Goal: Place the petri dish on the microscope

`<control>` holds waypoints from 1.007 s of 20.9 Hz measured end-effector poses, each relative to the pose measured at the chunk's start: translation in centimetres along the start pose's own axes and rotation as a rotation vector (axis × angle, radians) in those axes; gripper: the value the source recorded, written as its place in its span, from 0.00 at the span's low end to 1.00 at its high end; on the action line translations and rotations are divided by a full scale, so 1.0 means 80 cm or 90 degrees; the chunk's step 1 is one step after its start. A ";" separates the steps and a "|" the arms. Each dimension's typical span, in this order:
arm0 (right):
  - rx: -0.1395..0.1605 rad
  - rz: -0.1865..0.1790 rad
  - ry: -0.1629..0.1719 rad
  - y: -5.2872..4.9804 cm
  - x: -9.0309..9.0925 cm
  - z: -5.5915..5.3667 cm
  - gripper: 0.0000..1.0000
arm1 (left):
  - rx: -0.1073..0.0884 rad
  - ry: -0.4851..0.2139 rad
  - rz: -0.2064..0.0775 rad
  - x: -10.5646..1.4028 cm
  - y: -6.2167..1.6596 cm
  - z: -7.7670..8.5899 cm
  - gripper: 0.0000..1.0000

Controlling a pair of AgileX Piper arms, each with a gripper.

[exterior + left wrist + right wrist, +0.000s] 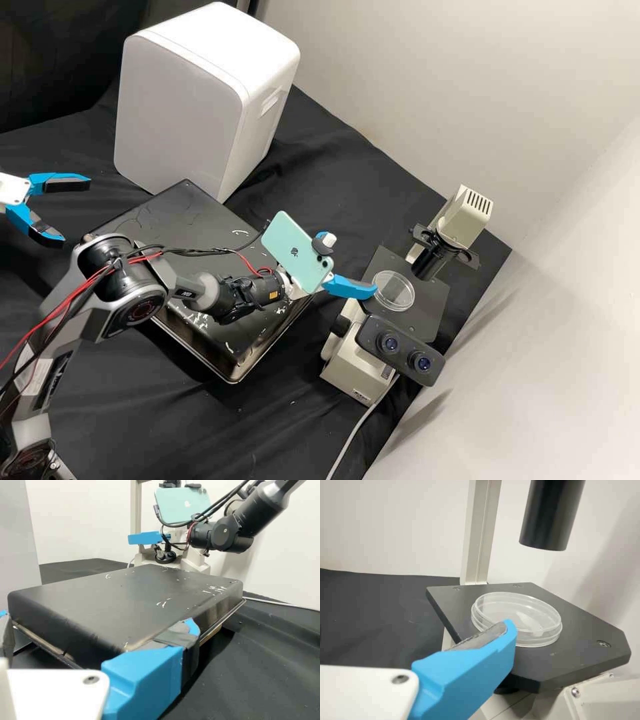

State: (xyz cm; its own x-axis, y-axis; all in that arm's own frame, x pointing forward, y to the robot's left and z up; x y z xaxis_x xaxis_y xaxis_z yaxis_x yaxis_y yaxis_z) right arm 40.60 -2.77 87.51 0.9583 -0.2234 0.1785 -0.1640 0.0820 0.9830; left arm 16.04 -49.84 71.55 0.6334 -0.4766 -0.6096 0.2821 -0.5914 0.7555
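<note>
A clear petri dish (395, 290) (517, 616) lies flat on the microscope's black stage (427, 313) (580, 645), below the black condenser tube (545, 510). My right gripper (352, 270) is open at the stage's left side. Its lower blue finger (350, 288) (470, 672) ends right at the dish's near rim, and nothing is held between the fingers. My left gripper (72, 209) is open at the far left of the bench, beside the black tray, with nothing in it.
A black upturned tray (220, 313) (125, 605) sits mid-bench under the right arm. A white box-shaped appliance (200, 100) stands behind it. The microscope's eyepieces (403, 350) face the front, its white head (463, 213) rises behind the stage, and white walls close the right side.
</note>
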 end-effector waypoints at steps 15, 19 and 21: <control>-0.003 0.011 -0.002 -0.008 -0.012 0.008 1.00 | 0.000 0.000 0.000 0.000 0.0000 0.000 1.00; 0.038 0.038 0.015 -0.005 -0.036 0.009 1.00 | 0.000 0.000 0.000 0.000 0.0000 0.000 1.00; 0.077 0.045 0.021 -0.004 -0.049 0.011 1.00 | 0.000 0.000 0.000 0.000 0.0000 0.000 1.00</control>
State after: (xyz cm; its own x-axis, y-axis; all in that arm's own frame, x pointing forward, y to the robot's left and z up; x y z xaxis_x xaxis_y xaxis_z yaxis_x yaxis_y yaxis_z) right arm 36.70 -2.75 86.56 0.9500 -0.1896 0.2480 -0.2566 -0.0218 0.9663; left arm 16.04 -49.84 71.55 0.6334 -0.4766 -0.6096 0.2821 -0.5914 0.7555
